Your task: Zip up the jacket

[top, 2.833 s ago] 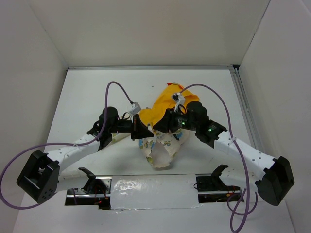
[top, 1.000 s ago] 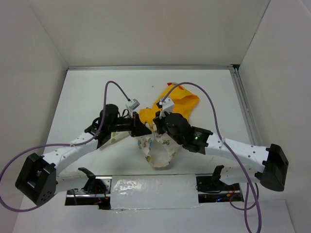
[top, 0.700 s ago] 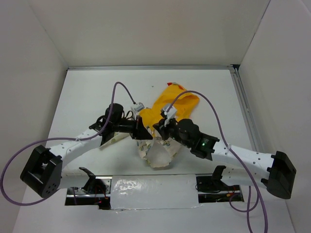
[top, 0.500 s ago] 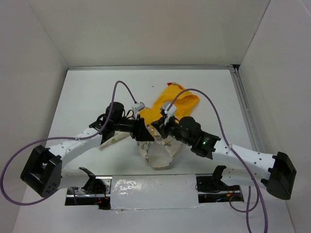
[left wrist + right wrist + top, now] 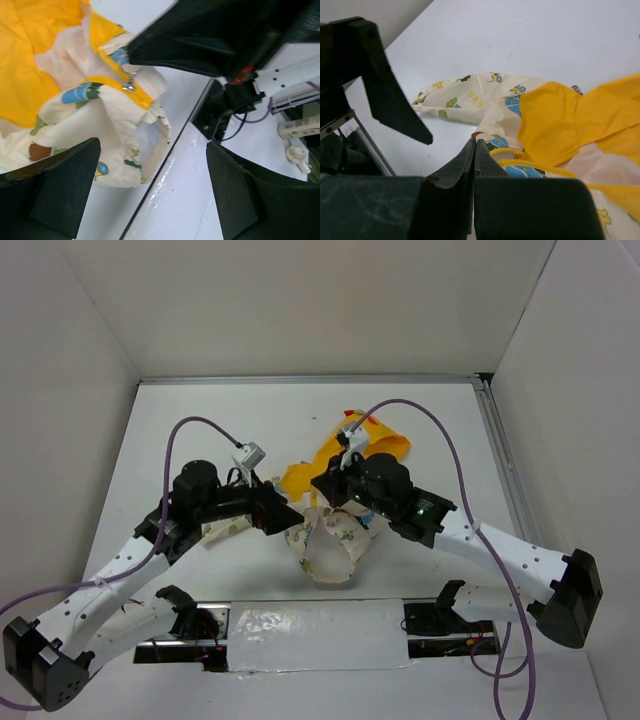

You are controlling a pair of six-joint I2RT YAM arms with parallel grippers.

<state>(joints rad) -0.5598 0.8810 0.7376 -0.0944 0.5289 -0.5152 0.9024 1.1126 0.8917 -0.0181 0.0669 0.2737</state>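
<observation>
Your small soft cream jacket [image 5: 328, 552] with blue, green and orange cartoon prints sits mid-table on the white table [image 5: 190, 420], between the two arms. Its bright orange-yellow hood [image 5: 375, 445] lies toward the far side. The cream body is bunched and humped up, with an open end facing the near edge. One printed cream sleeve [image 5: 225, 528] trails out left, flat on the table, partly under the left arm.

Right tool [image 5: 322, 488]: narrow, fingers fully together, tips pinched on the jacket at the top of the hump. In the right wrist view the closed tool [image 5: 474, 141] meets the fabric just beside the yellow zip tape [image 5: 540, 167], where cream meets orange lining. The left wrist view shows the same pinch from the other side, with a small silver metal zip slider [image 5: 129, 85] hanging on the tape just below that tip. You can't tell how far the zip is run.

Left tool [image 5: 290, 518]: wide, holding nothing, pointing at the jacket from just beside its left side. Its dark fingers [image 5: 55, 190] stand well apart, framing the jacket's lower edge, touching no fabric.

A shiny silver strip [image 5: 320, 625] runs along the table's near edge.
</observation>
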